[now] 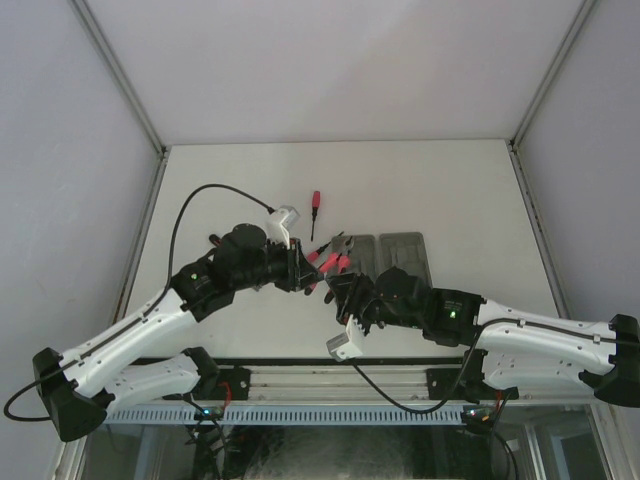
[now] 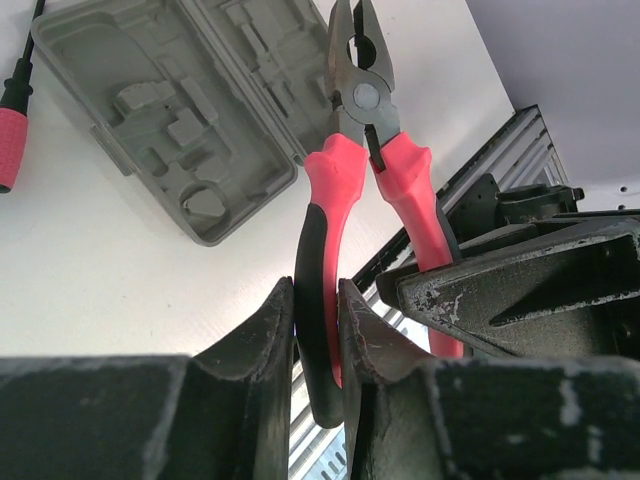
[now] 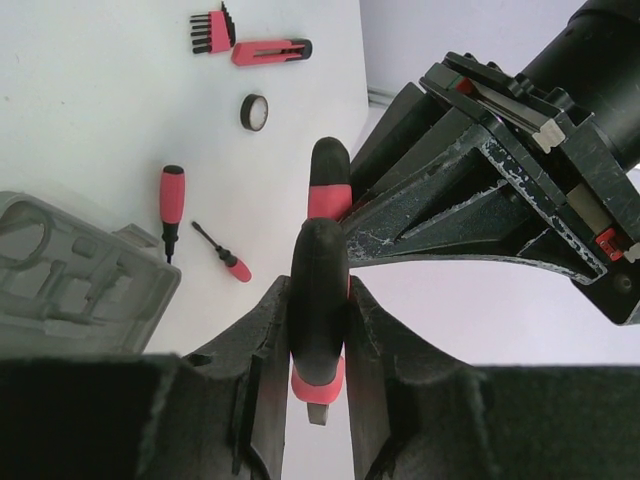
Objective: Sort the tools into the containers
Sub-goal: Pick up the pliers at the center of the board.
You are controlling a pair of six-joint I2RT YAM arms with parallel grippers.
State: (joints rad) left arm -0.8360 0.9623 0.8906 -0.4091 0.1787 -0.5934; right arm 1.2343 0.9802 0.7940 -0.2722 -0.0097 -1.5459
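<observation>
Looks like a pliers point(image 2: 340, 185) handover: left fingers point(image 2: 262, 350) and right fingers point(image 3: 262, 340) each clamp one handle, above the tabletop point(image 2: 100, 270) beside the trays point(image 2: 180, 110). Next, one side should release.

Right gripper point(image 3: 318, 305) clamps its dark fingers on one handle of what appear to be black-and-red-handled pliers point(image 3: 320, 255); the left gripper point(image 3: 350, 195) pinches the other handle just behind. On the white table point(image 3: 100, 130) lie a grey moulded plastic tray point(image 3: 60, 275), a red-handled screwdriver point(image 3: 172, 200), a thinner black-shafted screwdriver point(image 3: 225, 255), a small dark ring point(image 3: 255, 112) and a red-and-black folding tool point(image 3: 270, 50).
</observation>
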